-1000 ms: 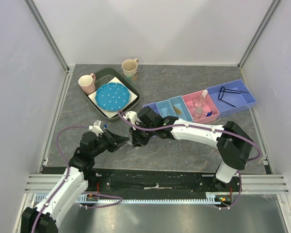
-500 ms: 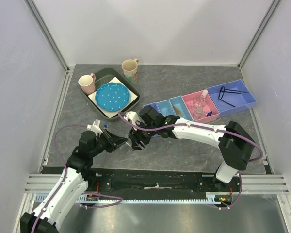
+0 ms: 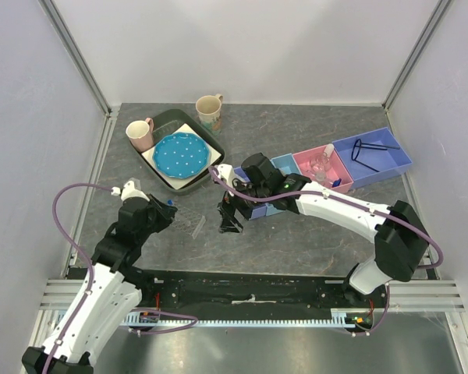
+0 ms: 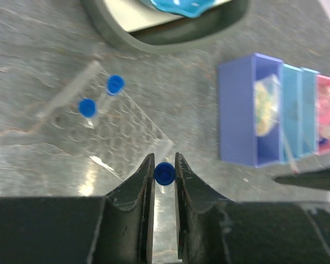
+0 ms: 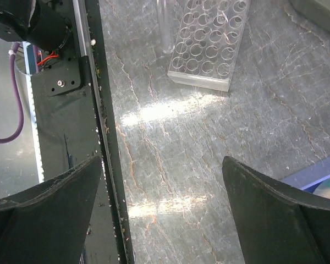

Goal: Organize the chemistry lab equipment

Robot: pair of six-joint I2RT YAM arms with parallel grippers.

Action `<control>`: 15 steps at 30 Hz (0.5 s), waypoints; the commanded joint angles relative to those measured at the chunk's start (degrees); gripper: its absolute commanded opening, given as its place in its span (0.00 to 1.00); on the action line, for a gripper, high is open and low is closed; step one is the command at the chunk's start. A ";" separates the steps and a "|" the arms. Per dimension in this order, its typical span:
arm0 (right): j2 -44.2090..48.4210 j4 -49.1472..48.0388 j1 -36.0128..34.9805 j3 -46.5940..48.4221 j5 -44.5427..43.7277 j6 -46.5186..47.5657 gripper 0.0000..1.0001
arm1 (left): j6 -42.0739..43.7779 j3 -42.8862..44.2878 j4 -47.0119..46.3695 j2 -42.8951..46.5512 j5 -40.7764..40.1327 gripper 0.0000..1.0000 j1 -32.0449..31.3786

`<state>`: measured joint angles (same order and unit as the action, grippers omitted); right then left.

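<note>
"Between the fingers of the left gripper (image 4: 164,164), what was that?"

"A blue-capped tube (image 4: 164,173), cap towards the camera. The fingers were drawn nearly together and pinching it, right by the near corner of the clear rack (image 4: 118,135)."

"And the rack itself?"

"It lay on the table (image 3: 296,241) with two capped tubes (image 4: 87,107) standing in holes at its far end, and the other holes looked vacant. To my mind the tube loading was underway, with the held one third to go."

"What about the right gripper (image 5: 162,187)?"

"It held nothing. Its fingers stood wide apart over bare table, just beside the rack."

"Further out?"

"The row of bins looked mostly sorted. The whitish bag (image 4: 265,104) was in the purple bin (image 4: 236,115), the small flask (image 3: 321,164) in the pink bin (image 3: 308,160), and the black wire frame (image 3: 373,146) in the big blue bin (image 3: 402,160). I couldn't make out what the light blue bins (image 4: 308,99) held."

"What remained?"

"I'd judge seating the held tube, plus anything I couldn't see. The mugs (image 3: 139,134) and the dotted plate (image 3: 178,154) sat close together at the far left."
</note>
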<state>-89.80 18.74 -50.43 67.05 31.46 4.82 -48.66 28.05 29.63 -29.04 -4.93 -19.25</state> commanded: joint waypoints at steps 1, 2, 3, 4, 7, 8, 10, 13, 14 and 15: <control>3.05 -1.25 0.60 0.46 3.25 1.68 0.98 | 7.96 2.53 0.96 -3.12 -12.46 0.02 0.00; 3.23 -1.43 0.69 0.37 3.51 1.60 0.98 | 8.41 2.53 0.26 -3.48 -13.08 0.02 -0.09; 3.14 -1.51 0.69 0.37 3.60 1.42 0.98 | 8.85 2.45 -0.27 -3.83 -13.70 0.02 -0.09; 3.14 -1.52 0.69 0.45 3.78 1.33 0.98 | 9.55 2.36 -1.23 -4.79 -15.01 0.02 -0.09; 3.05 -1.52 0.86 0.72 4.13 1.33 0.98 | 10.78 1.75 -3.07 -5.77 -17.03 0.02 0.00; 2.96 -1.52 0.78 0.72 4.22 1.33 0.98 | 10.96 1.57 -3.52 -6.20 -17.39 0.02 0.00; 2.79 -1.52 0.86 0.80 4.48 1.25 0.98 | 11.49 0.78 -4.66 -6.38 -18.44 0.02 -0.09; 2.61 -1.52 0.95 0.89 4.66 1.16 0.98 | 11.84 -0.19 -5.37 -6.30 -20.29 0.02 -0.09; 2.61 -1.52 0.95 1.07 4.66 1.16 0.98 | 11.84 -0.45 -5.63 -6.12 -20.82 0.02 0.00; 2.44 -1.43 0.95 0.98 4.75 1.16 0.98 | 11.75 -0.89 -5.81 -6.12 -21.43 0.02 0.00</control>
<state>-88.53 18.68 -49.71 67.02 34.48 5.37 -39.46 28.12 27.81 -35.51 -20.86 -19.25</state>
